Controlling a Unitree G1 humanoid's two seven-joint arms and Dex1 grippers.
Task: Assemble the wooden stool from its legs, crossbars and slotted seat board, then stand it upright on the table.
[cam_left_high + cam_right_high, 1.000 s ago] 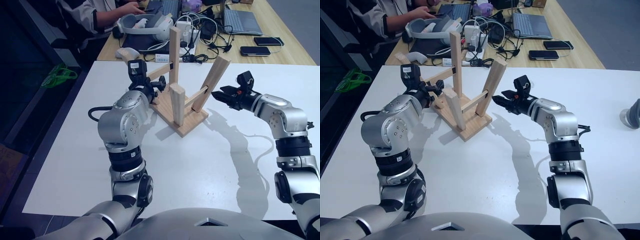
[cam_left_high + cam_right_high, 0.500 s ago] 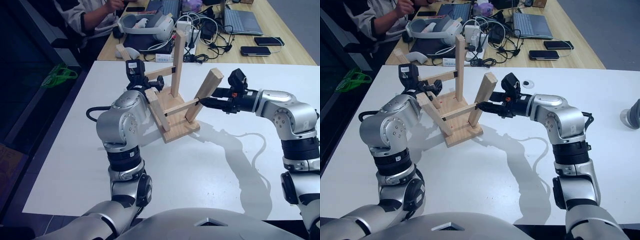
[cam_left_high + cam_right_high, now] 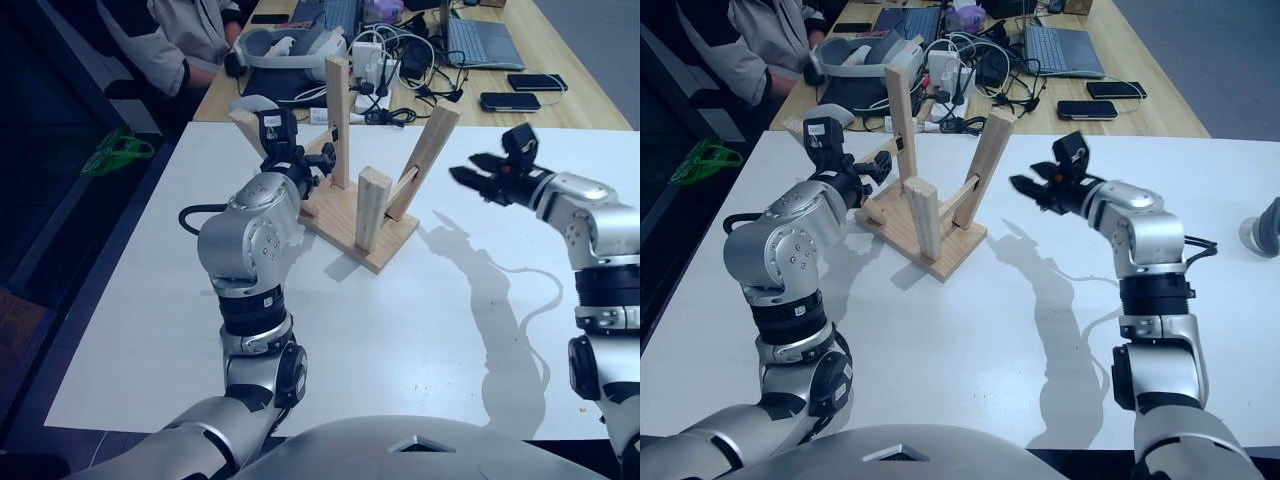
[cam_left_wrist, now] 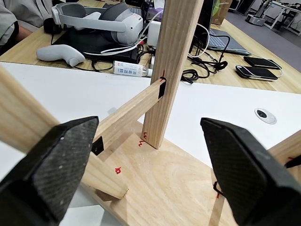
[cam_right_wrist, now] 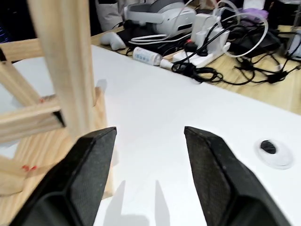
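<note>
White matte table [image 3: 400, 340]. Mid-table, pale wooden stool [image 3: 923, 215] upside down: flat seat board [image 3: 395, 242] on the tabletop, square-section legs [image 3: 372, 205] pointing up, thin crossbars [image 4: 131, 110] between them. At its left side, left gripper [image 4: 148, 129], coarse black pads spread wide, clamping nothing. To the stool's right and apart from it, right gripper [image 3: 470, 170], fingers parted, empty. Beyond: wood-grain desk [image 3: 570, 100], white headset [image 3: 290, 45], tangled cables [image 3: 420, 90].

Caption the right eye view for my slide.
Upturned wooden stool on the white table; left gripper open by a crossbar, right gripper open, apart.

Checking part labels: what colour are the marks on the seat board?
Red marks, clearest in the left wrist view.
</note>
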